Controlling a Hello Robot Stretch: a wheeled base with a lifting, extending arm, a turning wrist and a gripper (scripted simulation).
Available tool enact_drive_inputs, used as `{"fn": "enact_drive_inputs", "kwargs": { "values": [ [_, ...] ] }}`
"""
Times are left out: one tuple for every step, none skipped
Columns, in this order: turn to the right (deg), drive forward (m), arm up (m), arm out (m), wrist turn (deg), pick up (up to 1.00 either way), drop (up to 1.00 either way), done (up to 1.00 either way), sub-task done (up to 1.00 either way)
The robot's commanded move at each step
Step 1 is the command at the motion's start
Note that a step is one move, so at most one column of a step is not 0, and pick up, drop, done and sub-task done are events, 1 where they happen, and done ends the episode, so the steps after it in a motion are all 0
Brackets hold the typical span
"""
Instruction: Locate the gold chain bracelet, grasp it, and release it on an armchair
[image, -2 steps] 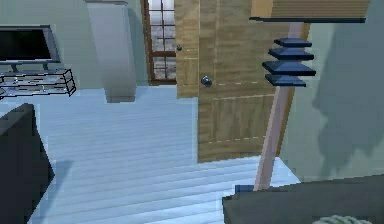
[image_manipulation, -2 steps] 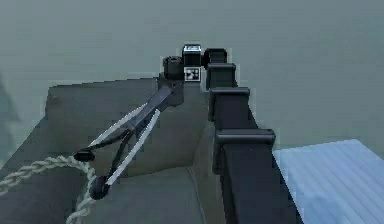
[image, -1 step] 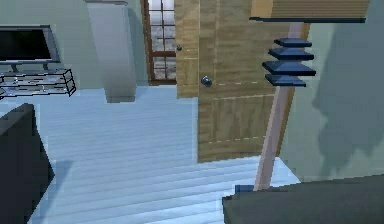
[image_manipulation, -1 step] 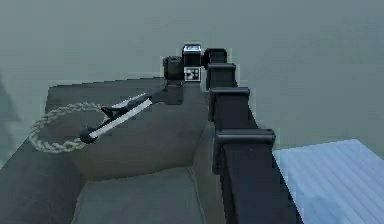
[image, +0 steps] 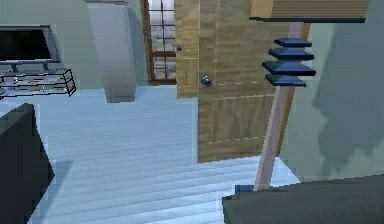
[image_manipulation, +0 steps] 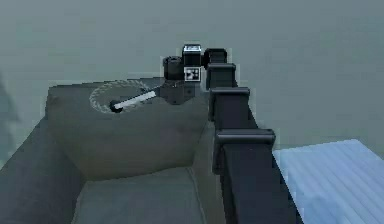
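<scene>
Where hand (image_manipulation: 128, 101) overlaps pale loop (image_manipulation: 93, 96) at armchair (image_manipulation: 60, 150) back — cannot tell if held, nor finger state; armchair cropped below.

A big wooden door (image: 235, 80) stands in the middle, with a small round knob (image: 206, 81). A black TV (image: 25, 43) sits on a glass stand (image: 40, 80) at the left. Blue shelves (image: 288, 62) stick out by a thin pole (image: 272, 130) at the right. The floor (image: 130, 140) is pale blue planks.
</scene>
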Motion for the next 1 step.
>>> {"fn": "enact_drive_inputs", "kwargs": {
  "values": [
    [0.0,0.00,-0.30,0.00,0.0,0.00,0.00,0.00,0.00]
  ]
}}
